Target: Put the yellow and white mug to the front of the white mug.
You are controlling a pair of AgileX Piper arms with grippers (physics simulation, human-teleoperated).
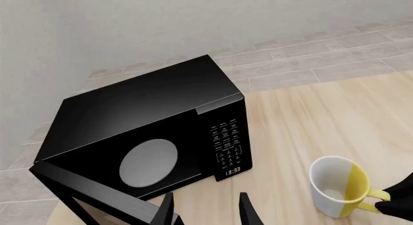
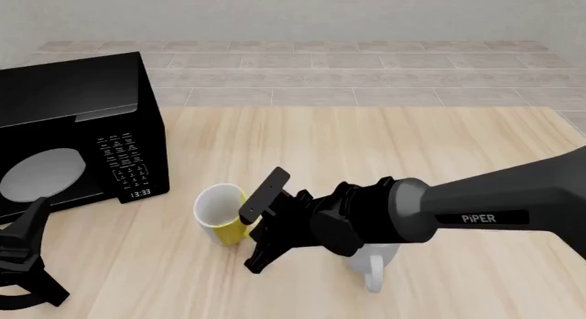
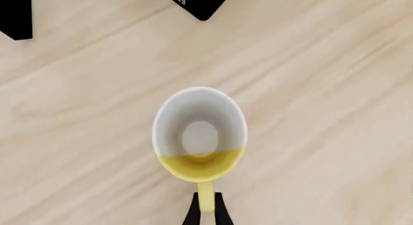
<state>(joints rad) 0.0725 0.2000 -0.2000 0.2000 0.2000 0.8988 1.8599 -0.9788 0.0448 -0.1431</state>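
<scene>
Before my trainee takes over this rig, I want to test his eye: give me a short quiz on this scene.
1. True or false: the right pincer is closed on the yellow and white mug by its handle.
2. What stands left of that mug?
3. The white mug is: A) fully visible B) mostly hidden under the right arm C) inside the microwave.

Key: 1 true; 2 the microwave; 3 B.

My table (image 2: 385, 147) looks like pale matt wood; the yellow and white mug (image 2: 219, 213) smooth, the microwave (image 2: 73, 127) glossy black.
</scene>
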